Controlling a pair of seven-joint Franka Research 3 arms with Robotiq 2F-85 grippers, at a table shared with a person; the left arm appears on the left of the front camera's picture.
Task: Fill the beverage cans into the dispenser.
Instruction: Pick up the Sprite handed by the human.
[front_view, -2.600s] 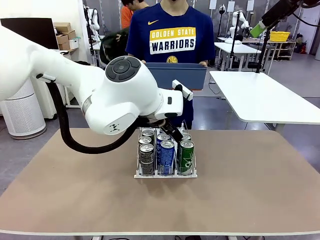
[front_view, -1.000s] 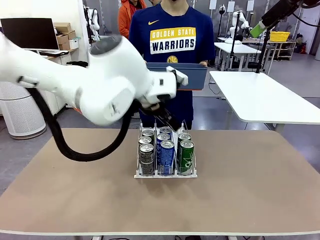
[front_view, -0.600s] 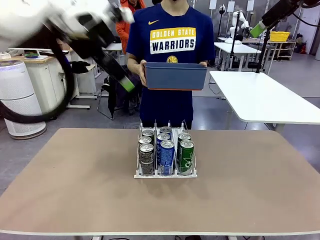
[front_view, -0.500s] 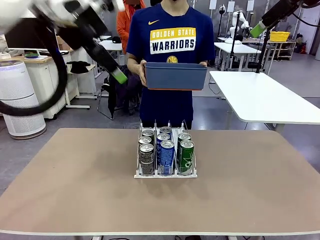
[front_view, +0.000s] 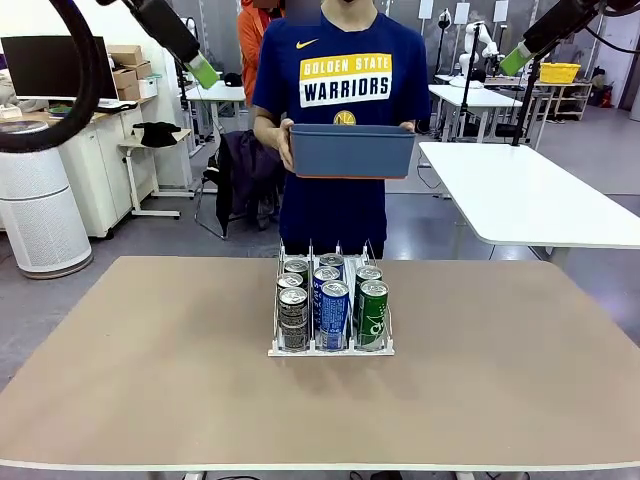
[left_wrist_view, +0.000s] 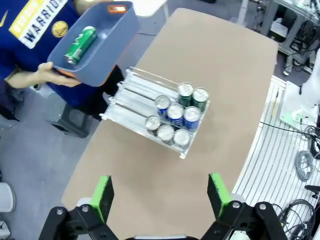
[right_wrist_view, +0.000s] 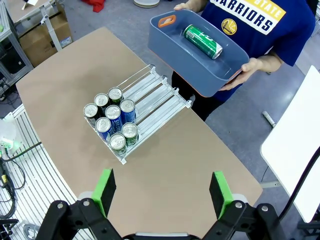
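The dispenser (front_view: 330, 345) stands mid-table with several beverage cans in its lanes: dark grey (front_view: 292, 312), blue (front_view: 334, 310) and green (front_view: 373, 310). Another green can (right_wrist_view: 202, 41) lies in the blue-grey tub (front_view: 350, 150) that the person holds behind the table. My left gripper (front_view: 200, 66) hangs high at the upper left, open and holding nothing. In the left wrist view it (left_wrist_view: 160, 195) looks down on the dispenser (left_wrist_view: 131, 97) and the tub's can (left_wrist_view: 80, 45). My right gripper (right_wrist_view: 162, 192) is open too, high above the dispenser (right_wrist_view: 157, 90), and sits at the upper right (front_view: 515, 58).
A white table (front_view: 520, 190) stands to the right behind mine. A desk and chair with a dark jacket (front_view: 240, 170) are behind on the left. The brown tabletop (front_view: 150, 380) is bare around the rack.
My left arm has lifted from over the back of the dispenser and swung up to the upper left, uncovering the person's tub. The cans and rack have stayed put.
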